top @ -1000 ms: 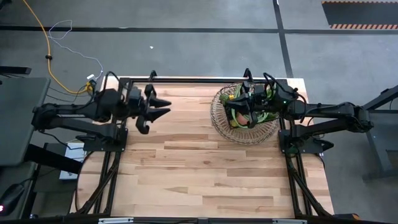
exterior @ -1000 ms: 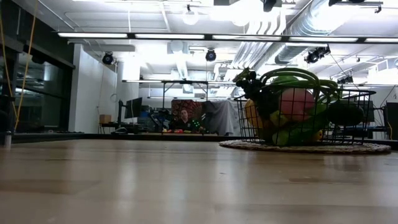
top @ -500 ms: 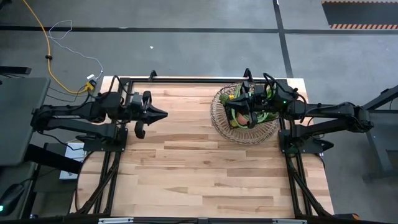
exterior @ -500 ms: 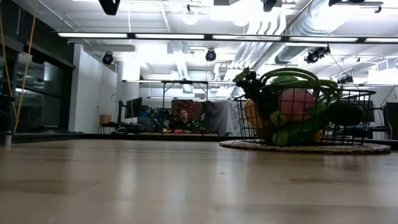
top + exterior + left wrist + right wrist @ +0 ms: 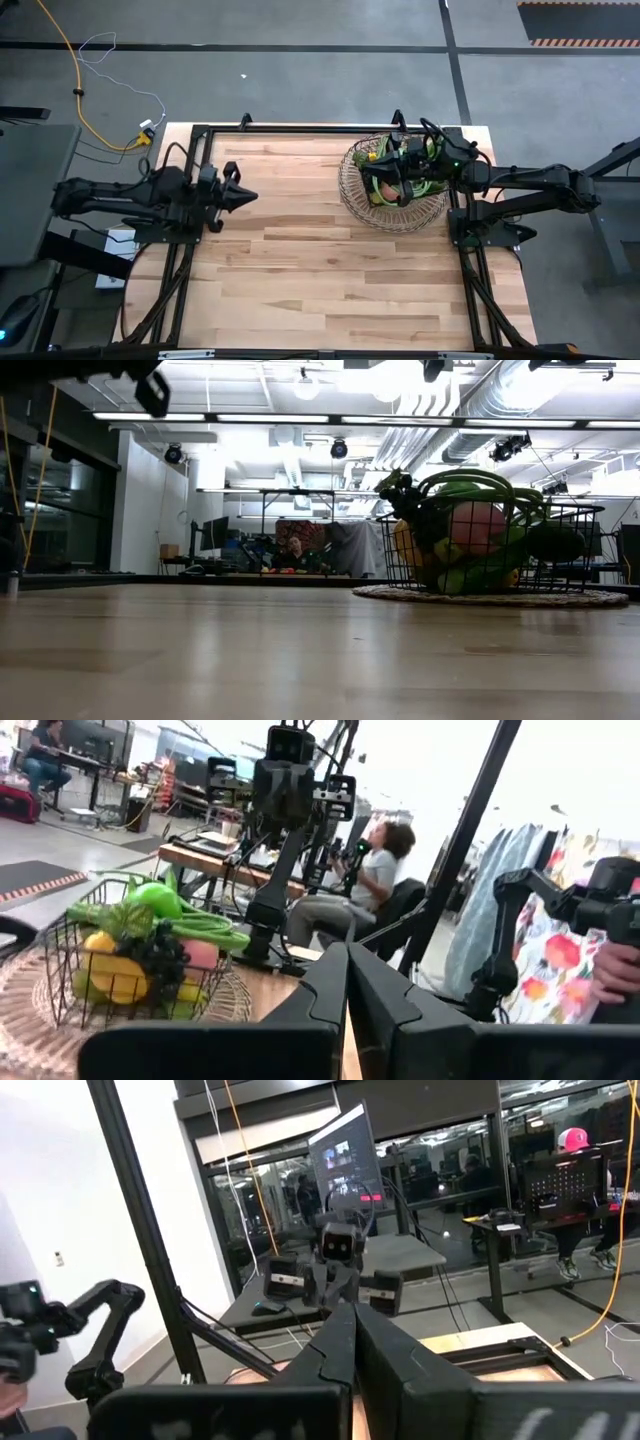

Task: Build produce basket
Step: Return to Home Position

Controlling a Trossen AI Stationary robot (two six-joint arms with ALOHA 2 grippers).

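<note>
left gripper (image 5: 245, 196) hangs over the left part of the table (image 5: 300, 260), well above the wood, pointing right; fingers pressed together to a point, nothing between them; left wrist view agrees: the two fingers meet with no gap, empty; table centre is bare wood; basket (image 5: 350, 195) stands at the far right of the table on a round woven mat (image 5: 600, 598), well apart from the left gripper; produce (image 5: 470, 540) piled inside, above the rim: green beans (image 5: 470, 480) looped over the top, pink peach (image 5: 476, 525) in the middle, dark grapes (image 5: 420, 520) on its left, yellow pieces low down; right gripper (image 5: 350, 1315) sits over the basket in the high view, aimed left; fingers closed tight on each other, holding nothing; how high it is above the produce can't be told; person (image 5: 375, 870) seated beyond the table
</note>
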